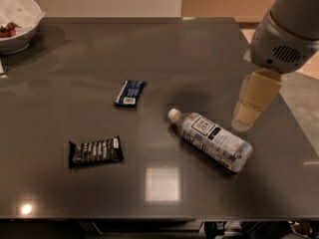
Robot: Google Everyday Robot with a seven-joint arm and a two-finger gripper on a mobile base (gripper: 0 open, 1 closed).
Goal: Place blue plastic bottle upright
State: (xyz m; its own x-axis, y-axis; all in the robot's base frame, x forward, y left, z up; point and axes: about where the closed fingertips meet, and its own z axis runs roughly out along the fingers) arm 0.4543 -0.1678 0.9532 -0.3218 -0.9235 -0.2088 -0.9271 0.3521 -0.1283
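Observation:
The blue plastic bottle lies on its side on the dark table, right of the middle. Its white cap points up-left and its base points down-right. It has a white and pale-blue label with a dark square logo. My gripper hangs from the grey arm at the right, above the table, just right of and a little behind the bottle's middle. It holds nothing and does not touch the bottle.
A dark-blue snack bar wrapper lies left of the bottle. A black snack bar lies at the front left. A white bowl with red food stands at the back left corner. The table's right edge is close to the arm.

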